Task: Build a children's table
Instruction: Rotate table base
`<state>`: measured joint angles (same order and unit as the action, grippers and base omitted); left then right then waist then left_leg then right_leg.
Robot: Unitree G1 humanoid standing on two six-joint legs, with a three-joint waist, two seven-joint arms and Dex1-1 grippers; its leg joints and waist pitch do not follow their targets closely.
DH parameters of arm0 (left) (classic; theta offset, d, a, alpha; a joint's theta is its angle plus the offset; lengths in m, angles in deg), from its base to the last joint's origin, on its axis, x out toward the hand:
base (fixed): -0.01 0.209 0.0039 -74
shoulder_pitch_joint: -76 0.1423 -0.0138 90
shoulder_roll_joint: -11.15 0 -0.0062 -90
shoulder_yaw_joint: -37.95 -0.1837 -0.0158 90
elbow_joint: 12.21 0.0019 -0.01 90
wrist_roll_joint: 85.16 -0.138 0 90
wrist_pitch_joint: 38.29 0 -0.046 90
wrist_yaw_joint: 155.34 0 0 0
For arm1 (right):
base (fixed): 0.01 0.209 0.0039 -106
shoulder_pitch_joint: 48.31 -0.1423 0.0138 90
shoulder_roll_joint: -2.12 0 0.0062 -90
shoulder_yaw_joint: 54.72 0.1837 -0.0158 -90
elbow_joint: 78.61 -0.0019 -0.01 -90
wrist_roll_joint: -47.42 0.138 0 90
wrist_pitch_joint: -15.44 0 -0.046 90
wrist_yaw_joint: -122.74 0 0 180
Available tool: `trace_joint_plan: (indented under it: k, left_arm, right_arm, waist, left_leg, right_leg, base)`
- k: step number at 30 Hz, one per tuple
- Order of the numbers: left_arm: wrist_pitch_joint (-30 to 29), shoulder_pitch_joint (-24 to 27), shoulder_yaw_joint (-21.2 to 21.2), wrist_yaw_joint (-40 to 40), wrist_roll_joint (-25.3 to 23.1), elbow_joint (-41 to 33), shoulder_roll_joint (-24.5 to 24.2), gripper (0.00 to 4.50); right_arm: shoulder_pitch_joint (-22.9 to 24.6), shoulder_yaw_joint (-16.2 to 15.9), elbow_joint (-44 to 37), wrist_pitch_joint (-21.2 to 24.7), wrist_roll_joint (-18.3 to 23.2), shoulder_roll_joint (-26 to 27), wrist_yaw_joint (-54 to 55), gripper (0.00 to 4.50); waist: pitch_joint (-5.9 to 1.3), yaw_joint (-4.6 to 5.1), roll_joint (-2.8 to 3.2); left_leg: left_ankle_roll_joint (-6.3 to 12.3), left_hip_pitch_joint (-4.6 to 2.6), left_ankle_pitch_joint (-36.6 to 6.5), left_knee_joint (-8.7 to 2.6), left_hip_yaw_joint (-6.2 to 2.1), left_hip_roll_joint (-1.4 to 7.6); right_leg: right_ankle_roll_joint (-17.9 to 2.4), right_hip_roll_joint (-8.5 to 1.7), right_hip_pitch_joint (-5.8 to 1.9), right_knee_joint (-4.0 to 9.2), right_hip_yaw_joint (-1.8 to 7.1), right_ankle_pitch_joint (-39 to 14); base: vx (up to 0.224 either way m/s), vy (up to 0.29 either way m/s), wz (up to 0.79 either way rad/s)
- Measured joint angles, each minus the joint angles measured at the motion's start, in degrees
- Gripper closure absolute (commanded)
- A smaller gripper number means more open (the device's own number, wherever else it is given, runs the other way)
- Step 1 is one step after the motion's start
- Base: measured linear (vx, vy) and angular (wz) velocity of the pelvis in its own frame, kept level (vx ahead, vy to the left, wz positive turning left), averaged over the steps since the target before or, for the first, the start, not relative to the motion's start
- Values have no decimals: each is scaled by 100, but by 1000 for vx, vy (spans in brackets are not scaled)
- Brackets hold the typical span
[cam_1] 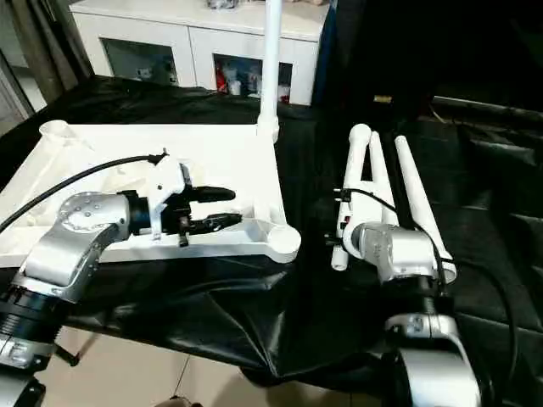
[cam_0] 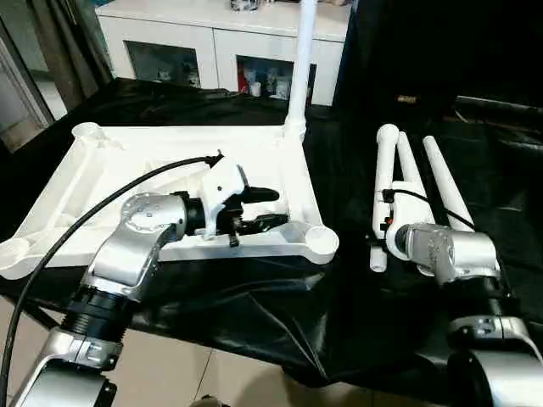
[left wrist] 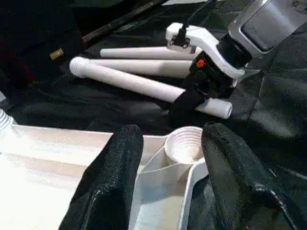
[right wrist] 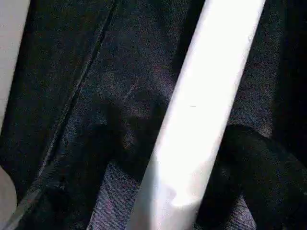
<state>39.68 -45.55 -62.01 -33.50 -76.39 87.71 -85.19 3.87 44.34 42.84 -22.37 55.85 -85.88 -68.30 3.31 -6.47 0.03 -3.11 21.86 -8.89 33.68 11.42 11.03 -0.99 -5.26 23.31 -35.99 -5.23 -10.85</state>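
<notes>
Black cloth (cam_0: 254, 314): tabletop (cam_0: 144, 170) w/ 1 socketed leg (cam_0: 302, 59).

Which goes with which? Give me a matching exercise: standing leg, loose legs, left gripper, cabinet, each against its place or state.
1. standing leg
2. loose legs
3. left gripper
4. cabinet

A. behind the work, with glass doors
B. lying on the black cloth
C. upright in the tabletop's far corner socket
D. open, over the tabletop

Pairs: 1-C, 2-B, 3-D, 4-A
</notes>
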Motion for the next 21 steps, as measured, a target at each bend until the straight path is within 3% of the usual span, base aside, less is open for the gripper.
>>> trace_joint_plan:
  k: [3, 9, 21]
  left_arm:
    - [-130, 11, -5, 93, -2, -121, 7, 215]
    - [-328, 9, -62, 496, -164, -168, 192, 215]
    - [-565, -13, -182, 774, -179, -224, 356, 215]
  right_arm:
    - [-13, 29, 90, -40, 20, -28, -8, 87]
    - [-62, 176, 340, -110, 79, -58, -59, 155]
    - [-80, 311, 661, -399, 127, -93, -67, 246]
  waist:
    - [-8, 1, -12]
    - [-30, 0, -48]
    - [-36, 3, -63]
  left_leg:
    - [0, -4, 0, 0, -2, 0]
    - [0, -20, -1, -1, -2, -1]
    - [0, -56, -1, -2, -2, -2]
  right_leg:
    - [2, 0, -5, 0, -1, -1]
    - [9, 0, -21, 2, -1, -5]
    - [38, 0, -54, 6, 0, -23]
  base:
    - [0, 0, 0]
    - [0, 0, 0]
    - [0, 0, 0]
